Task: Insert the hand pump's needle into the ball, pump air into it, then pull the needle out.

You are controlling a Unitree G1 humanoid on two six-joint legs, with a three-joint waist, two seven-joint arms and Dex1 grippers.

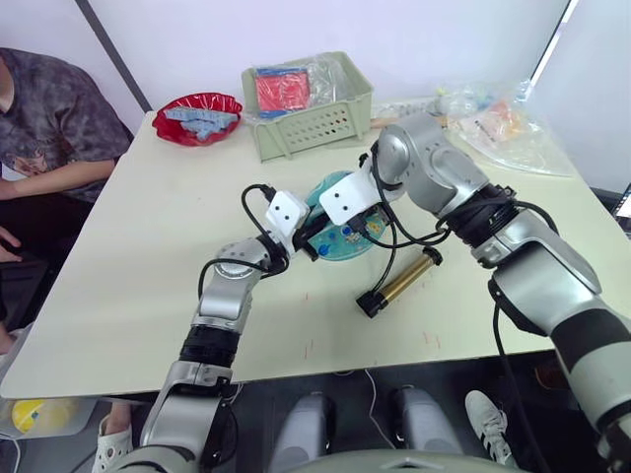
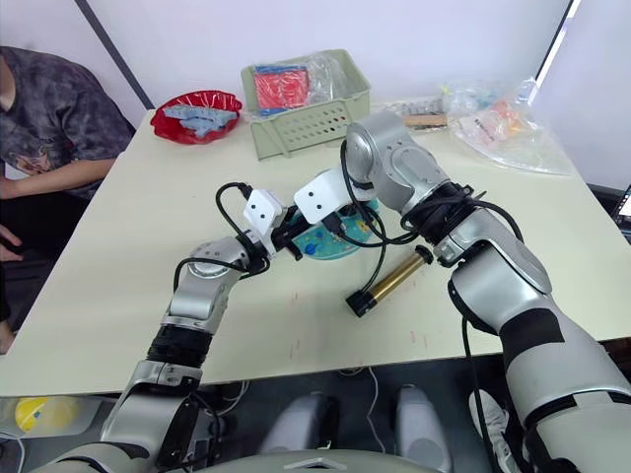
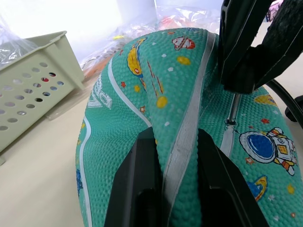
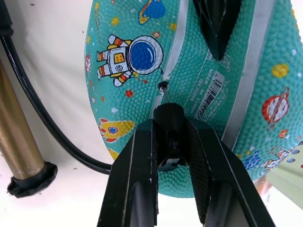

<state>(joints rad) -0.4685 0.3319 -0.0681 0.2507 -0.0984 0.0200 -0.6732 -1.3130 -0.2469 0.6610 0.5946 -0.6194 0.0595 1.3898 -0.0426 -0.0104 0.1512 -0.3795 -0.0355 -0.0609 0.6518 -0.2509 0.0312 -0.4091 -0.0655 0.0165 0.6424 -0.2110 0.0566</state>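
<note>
While both arms meet over the middle of the bench [image 1: 148, 246], the scene reads as follows.

Ball: the teal ball [image 3: 142, 94], partly deflated and creased, lies at the bench centre, at 6 o'clock from the green basket [image 1: 314, 123].

Left end effector: the left end effector [image 3: 177, 156] is clenched on a raised fold of the ball, one black finger on each side of a white seam line.

Right end effector: the right end effector [image 4: 171, 142] is grasping the black fitting at the hose tip, its fingers closed on both sides of it.

Needle: the needle [image 4: 165, 93] points from that fitting to the ball's valve hole, its tip at or just in the hole; how deep it sits cannot be told.

Hand pump: the hand pump [image 1: 402, 284] lies flat on the bench at 4 o'clock from the ball, close beside it, gripped by neither arm; its thin black hose [image 4: 42, 123] curves from it toward the fitting.

Label: a white barcode label [image 4: 211, 94] sits just beside the valve hole.

Surroundings: a red bowl [image 1: 200, 118] stands at 9 o'clock from the basket; a person's arm [image 1: 54, 177] rests at the bench's left edge.
</note>
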